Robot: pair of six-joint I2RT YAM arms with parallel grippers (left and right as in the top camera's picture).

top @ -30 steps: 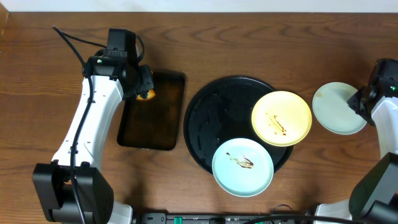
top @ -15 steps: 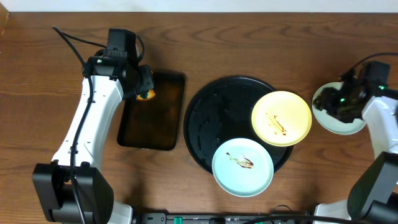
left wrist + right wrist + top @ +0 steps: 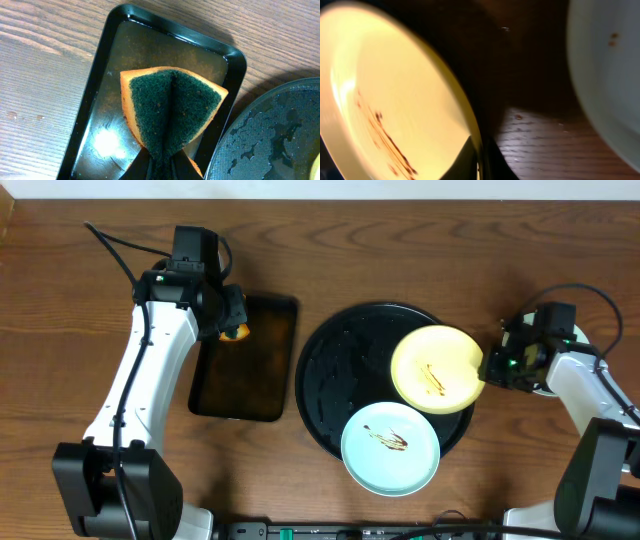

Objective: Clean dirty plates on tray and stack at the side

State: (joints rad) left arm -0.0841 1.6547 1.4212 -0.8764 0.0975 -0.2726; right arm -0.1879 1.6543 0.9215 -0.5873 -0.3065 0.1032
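1. Plates first: the yellow plate (image 3: 430, 370) sits on the right side of the big round tray (image 3: 330, 380) with a brown sauce streak across it. A dirty mint plate (image 3: 390, 448) overlaps the tray's front rim, and another pale plate (image 3: 600, 75) lies off to the right on the desk (image 3: 400, 240).
2. Right hand (image 3: 481, 157) is pinching the yellow plate's right rim, one finger on each face.
3. Left hand (image 3: 159, 165) is squeezed onto a folded sponge (image 3: 170, 105) over the small rectangular tray (image 3: 92, 85), which looks wet.
4. Handling guess: the yellow plate looks stiff, light and glossy, and probably slick with the sauce on it. An edge pinch could let it swing or slip, so a deep bite on the rim and slow moves seem wise.
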